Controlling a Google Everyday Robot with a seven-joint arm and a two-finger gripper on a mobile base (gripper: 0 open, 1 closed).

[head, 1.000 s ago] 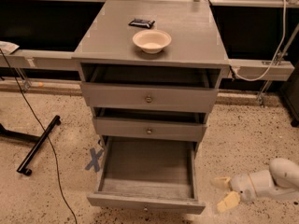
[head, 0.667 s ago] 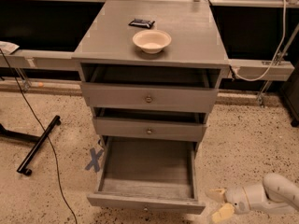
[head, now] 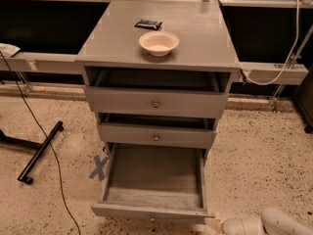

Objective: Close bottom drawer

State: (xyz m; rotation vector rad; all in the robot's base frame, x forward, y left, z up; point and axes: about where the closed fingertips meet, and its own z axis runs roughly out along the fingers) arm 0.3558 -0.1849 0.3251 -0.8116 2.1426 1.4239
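Progress: not yet begun, as far as I can judge; no part of the closing shows as done.
Bottom drawer (head: 154,179): lowest of the grey cabinet's three, pulled far out toward the camera, its bare plank floor exposed and nothing lying in it. The low front panel runs just above the lower edge of the view.
Knob (head: 153,220): small and round, in the middle of that front panel, only just in view and with nothing touching it.
Claw (head: 224,226): at the bottom edge of the view, low and just right of the drawer's front right corner, near the panel. Contact with the panel cannot be made out. Whether it is released or clenched cannot be told; it carries nothing that I can see.
Arm (head: 286,223): a white, rounded segment coming in from the lower right corner behind the claw.
Remaining: the whole push, by my reading; the front panel has to travel back until it sits under the middle drawer's front.
Middle drawer (head: 155,136): slightly out, a dark gap above its front.
Top drawer (head: 155,102): also slightly out, with the tallest front.
Worktop (head: 205,43): the cabinet's top, carrying a pale bowl (head: 159,42) and, behind it, a small dark packet (head: 148,24).
Writing: none readable; any print on the packet is too small to make out.
Floor mark (head: 99,166): a blue taped cross left of the drawer, a marker and no lettering.
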